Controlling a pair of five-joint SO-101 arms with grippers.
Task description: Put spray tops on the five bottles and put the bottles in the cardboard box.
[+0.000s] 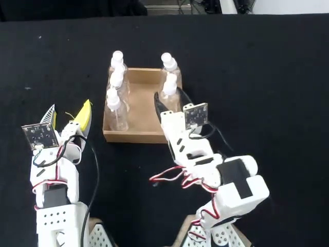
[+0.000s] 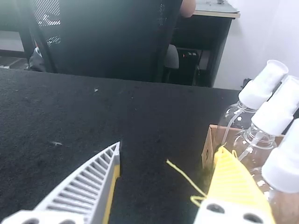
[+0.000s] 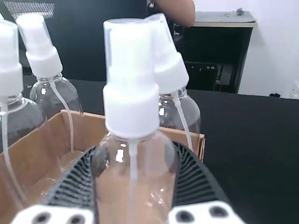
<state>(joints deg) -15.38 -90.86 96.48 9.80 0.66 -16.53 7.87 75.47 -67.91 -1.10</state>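
A cardboard box (image 1: 138, 105) sits mid-table with several clear bottles standing in it, each with a white spray top. Three stand along one side (image 1: 116, 98) and two along the other. My right gripper (image 1: 170, 100) reaches into the box, its black fingers (image 3: 70, 186) shut on the nearer bottle (image 3: 133, 168) of the pair, which is upright with its spray top (image 3: 131, 93) on. The other bottle of the pair (image 3: 175, 105) stands just behind it. My left gripper (image 1: 70, 105) is open over the black cloth beside the box and holds nothing; its yellow finger (image 2: 233, 182) is near the box corner (image 2: 208, 147).
Black cloth (image 1: 267, 77) covers the table around the box. A loose yellow thread (image 2: 184, 177) hangs from the left gripper's finger. Beyond the table's far edge are a dark chair (image 2: 107, 37) and a desk (image 3: 219, 42).
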